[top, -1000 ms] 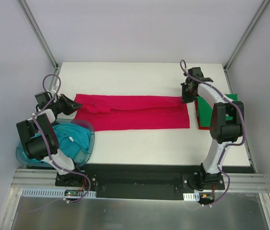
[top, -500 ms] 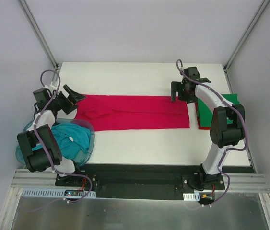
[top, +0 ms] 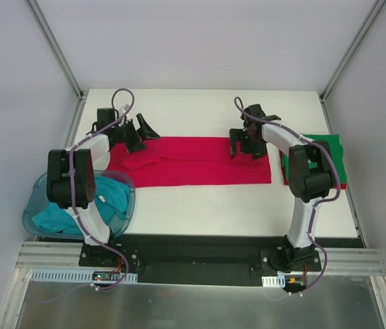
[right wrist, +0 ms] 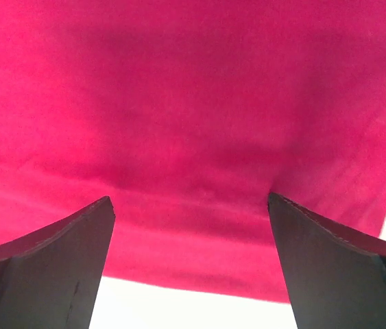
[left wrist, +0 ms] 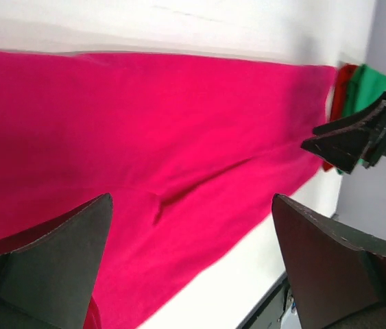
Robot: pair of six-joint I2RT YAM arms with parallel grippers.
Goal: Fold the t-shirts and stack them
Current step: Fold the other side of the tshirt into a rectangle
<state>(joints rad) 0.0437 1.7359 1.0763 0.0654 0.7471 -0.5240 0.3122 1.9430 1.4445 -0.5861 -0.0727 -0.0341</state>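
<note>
The left gripper [top: 145, 132] and right gripper [top: 241, 150] hang with jaws wide apart, empty, over the 12 o'clock edge of the crimson t-shirt [top: 199, 168] spread mid-table. A green t-shirt [top: 334, 148] lies at 3 o'clock, a teal t-shirt [top: 110, 197] at 8.

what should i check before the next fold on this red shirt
1. left pincer open and empty: ok
2. right pincer open and empty: ok
3. crimson t-shirt lying as a long flat band on the table: ok, though one small crease shows in the left wrist view
4. both pincers near the shirt's far edge, one toward each end: ok
5. folded green t-shirt at the right, apart from the crimson one: ok, a narrow gap shows
6. fingertips touching the cloth: cannot tell
</note>
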